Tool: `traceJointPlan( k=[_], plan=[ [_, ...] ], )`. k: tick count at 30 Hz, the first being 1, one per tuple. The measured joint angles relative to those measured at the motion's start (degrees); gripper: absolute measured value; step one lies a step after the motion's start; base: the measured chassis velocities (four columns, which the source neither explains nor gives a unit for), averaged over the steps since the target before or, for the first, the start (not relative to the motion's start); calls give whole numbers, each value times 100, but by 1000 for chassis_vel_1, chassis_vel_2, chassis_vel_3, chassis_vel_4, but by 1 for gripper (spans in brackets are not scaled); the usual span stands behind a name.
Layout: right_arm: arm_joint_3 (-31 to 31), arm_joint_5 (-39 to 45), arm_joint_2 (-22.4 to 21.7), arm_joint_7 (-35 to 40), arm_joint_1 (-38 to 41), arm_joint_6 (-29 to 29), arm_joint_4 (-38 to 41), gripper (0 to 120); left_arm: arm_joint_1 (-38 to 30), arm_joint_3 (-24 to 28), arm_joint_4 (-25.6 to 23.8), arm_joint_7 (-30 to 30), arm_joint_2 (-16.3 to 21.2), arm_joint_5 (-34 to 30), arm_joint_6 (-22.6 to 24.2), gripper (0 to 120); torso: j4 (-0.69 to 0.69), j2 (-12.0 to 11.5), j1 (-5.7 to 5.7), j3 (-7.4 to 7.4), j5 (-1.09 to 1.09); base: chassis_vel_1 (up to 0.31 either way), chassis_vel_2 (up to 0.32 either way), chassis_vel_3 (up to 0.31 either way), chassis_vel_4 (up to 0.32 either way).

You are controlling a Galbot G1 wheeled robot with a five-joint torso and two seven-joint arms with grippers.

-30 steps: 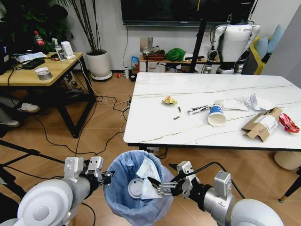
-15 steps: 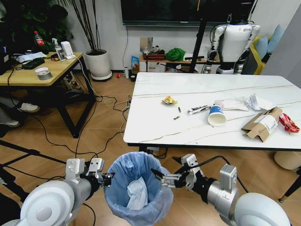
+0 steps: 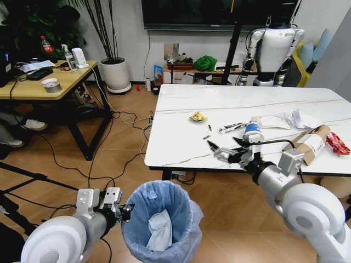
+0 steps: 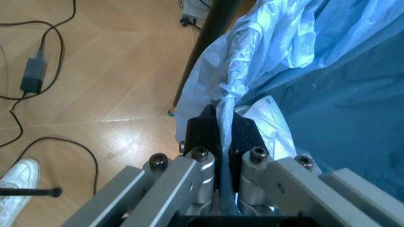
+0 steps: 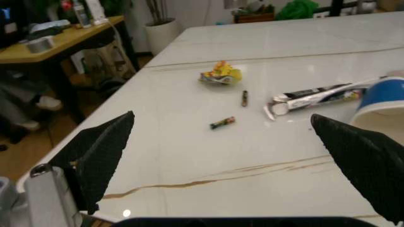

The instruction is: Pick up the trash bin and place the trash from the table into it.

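Observation:
The trash bin (image 3: 164, 216), lined with a crinkled blue bag, hangs low in front of the table (image 3: 181, 142) with a white tissue (image 3: 158, 230) inside. My left gripper (image 3: 125, 209) is shut on the bag's rim (image 4: 224, 101). My right gripper (image 3: 225, 146) is open above the table's front part, just short of the blue-banded paper cup (image 3: 252, 131). Its black fingertips (image 5: 101, 149) stand wide apart over the marble. On the table lie a yellow scrap (image 3: 197, 116), a flattened tube wrapper (image 5: 315, 94), clear wrappers (image 3: 271, 121), tissues (image 3: 301, 118), a cardboard box (image 3: 308, 143) and a red wrapper (image 3: 336, 142).
A wooden desk (image 3: 33, 82) with black legs stands at the left, with cables (image 3: 126, 118) across the floor beside it. A white plant pot (image 3: 117, 74) and another robot (image 3: 273, 46) stand by the back wall. A black tripod leg (image 3: 33, 176) crosses the floor near my left arm.
My right gripper let a white tissue drop into the bin, then rose and reached forward over the table's front edge toward the cup. The left gripper kept its hold on the bag.

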Motion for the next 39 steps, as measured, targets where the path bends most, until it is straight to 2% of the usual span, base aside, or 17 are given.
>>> traceJointPlan(
  k=[6, 11, 20, 26, 31, 39],
  plan=[
    [-335, 99, 215, 643, 383, -65, -307, 100, 4, 64, 0, 21, 29, -4, 0, 0, 0, 0, 0, 0, -2, 0, 0, 0, 0],
    [-984, 493, 402, 1281, 1280, -169, -895, 100, -12, 119, -3, 22, 29, -2, 0, 0, 1, 0, 0, 0, -3, 0, 0, 0, 0],
    [-1583, 822, 562, 2023, 2168, -296, -1637, 100, -37, 154, -4, 50, 25, -14, 0, 0, 1, 0, 0, 0, -3, 0, 0, 0, 0],
    [-2083, 1012, 861, 2561, 2800, -325, -2154, 98, -64, 215, 38, 55, -16, -12, 0, 0, 1, 0, 0, 0, -4, 0, 0, 0, 0],
    [-2543, 1120, 1441, 2966, 3246, -334, -2641, 84, -70, 160, 69, 60, -21, -20, 0, 0, 3, 0, 0, 0, -5, 0, 0, 0, 0],
    [-2654, 1080, 1616, 3023, 3321, -349, -2945, 77, -39, 68, 46, 62, -34, -62, 0, 0, 1, 0, 0, 0, -3, 0, 0, 0, 0]
  ],
)
